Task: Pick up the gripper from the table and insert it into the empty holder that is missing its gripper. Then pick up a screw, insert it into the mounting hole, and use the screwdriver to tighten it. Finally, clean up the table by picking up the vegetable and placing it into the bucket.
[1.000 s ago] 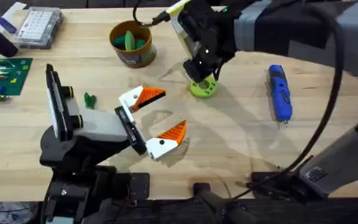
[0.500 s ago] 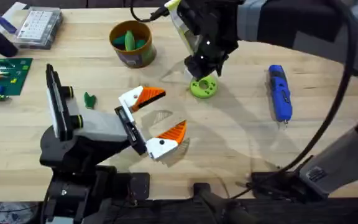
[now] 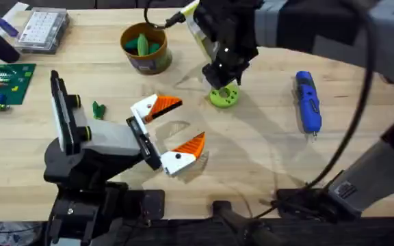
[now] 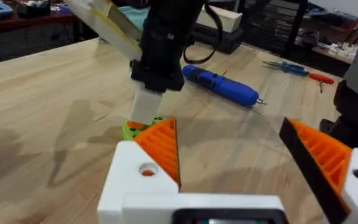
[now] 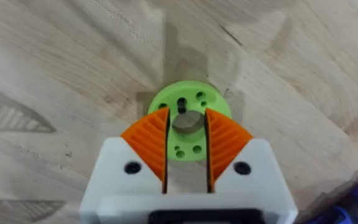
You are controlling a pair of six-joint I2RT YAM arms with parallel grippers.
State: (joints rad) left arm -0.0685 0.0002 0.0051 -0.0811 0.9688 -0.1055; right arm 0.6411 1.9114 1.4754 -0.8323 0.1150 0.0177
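Your right hand (image 5: 187, 149) hangs straight down over the green round holder (image 3: 224, 96), orange pads (image 5: 149, 142) drawn close together with only a narrow slot between them; nothing sits in that slot, and only the holder and bare tabletop show through it. From the left wrist view the same hand shows a white block at its tip meeting the green holder (image 4: 135, 127). The holder's centre bore and small holes (image 5: 180, 104) show just beyond the pads. Your left hand (image 3: 172, 133) rests near the holder on the side toward the arm bases, spread wide and holding nothing, one orange pad (image 3: 164, 104) toward the holder, the other (image 3: 193, 143) farther from it. The screwdriver (image 3: 307, 101) lies flat on the table (image 3: 265, 150), well apart from the holder toward the right arm's side, bit pointing to the near edge. The bucket (image 3: 144, 48) stands beyond the holder and toward the left arm's side, a green vegetable (image 3: 143, 44) upright inside it. A small green piece (image 3: 98, 109) lies on the table past the left hand from the holder. Farther that way are a green circuit board (image 3: 5, 83) and a clear compartment box (image 3: 42, 29).
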